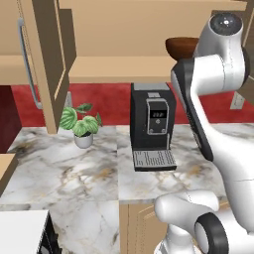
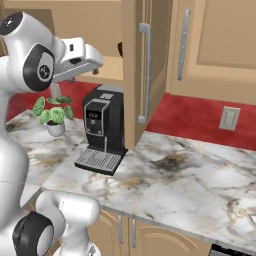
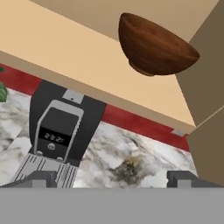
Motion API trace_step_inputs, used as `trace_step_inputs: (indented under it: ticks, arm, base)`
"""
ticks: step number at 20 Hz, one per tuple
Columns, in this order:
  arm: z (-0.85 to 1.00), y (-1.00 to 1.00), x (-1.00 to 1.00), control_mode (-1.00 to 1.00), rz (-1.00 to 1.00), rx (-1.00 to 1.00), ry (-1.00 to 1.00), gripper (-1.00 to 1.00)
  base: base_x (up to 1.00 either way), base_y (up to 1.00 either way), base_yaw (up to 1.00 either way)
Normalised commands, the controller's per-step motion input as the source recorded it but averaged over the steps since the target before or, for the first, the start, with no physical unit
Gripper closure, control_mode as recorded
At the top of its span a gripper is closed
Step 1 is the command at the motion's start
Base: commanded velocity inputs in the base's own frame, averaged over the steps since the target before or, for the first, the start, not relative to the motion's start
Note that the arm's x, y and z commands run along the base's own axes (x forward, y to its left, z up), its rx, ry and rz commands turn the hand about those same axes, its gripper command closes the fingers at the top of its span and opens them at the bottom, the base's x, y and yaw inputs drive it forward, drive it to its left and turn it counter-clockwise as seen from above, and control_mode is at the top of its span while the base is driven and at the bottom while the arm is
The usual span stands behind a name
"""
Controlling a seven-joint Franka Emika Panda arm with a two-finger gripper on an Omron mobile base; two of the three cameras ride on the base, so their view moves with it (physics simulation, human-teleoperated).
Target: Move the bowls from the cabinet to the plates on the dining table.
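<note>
**Fingers wide and empty, bowl up ahead on the shelf: lots of ways to fumble this**

Fingers (image 3: 113, 178) are spread fully apart with nothing between them, sitting below and short of the bowl (image 3: 155, 46). That reddish-brown bowl rests on the cabinet shelf (image 3: 74, 57), up and ahead of the fingers, close to the open cabinet door (image 3: 210, 87) on one side.

My worry: the walls are round and glossy, so a pinch on the rim could slip and tip it off the shelf edge. Coming up too steep, the fingers might clip the shelf's front lip. Swing wide and the hand bumps that door.

Ahead and to the left of the fingers sits the coffee machine (image 3: 59, 131) on the marble tabletop (image 3: 127, 162), so a dropped bowl likely lands on the counter beside it. The potted plant (image 1: 82, 124) is further off to the side, probably safe.
</note>
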Motion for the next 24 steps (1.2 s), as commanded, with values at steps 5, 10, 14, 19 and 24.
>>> trace_step_inputs:
  ticks: [5,10,14,19,24]
  arm:
    - [0.09,-0.02,0.09,-1.00,0.00,0.00,-0.02,-1.00]
    - [0.23,-0.04,0.14,-1.00,0.00,-0.01,0.08,-1.00]
    - [0.04,0.00,0.35,-1.00,0.00,-0.02,0.09,-1.00]
    - [-0.06,0.00,0.50,-1.00,0.00,-0.02,0.07,-1.00]
    - [-0.06,0.00,0.45,-1.00,0.01,-0.04,-0.06,-1.00]
  base:
    - [0.00,0.00,0.00]
    - [0.00,0.00,0.00]
    - [0.00,0.00,0.00]
    - [0.00,0.00,0.00]
    - [0.00,0.00,0.00]
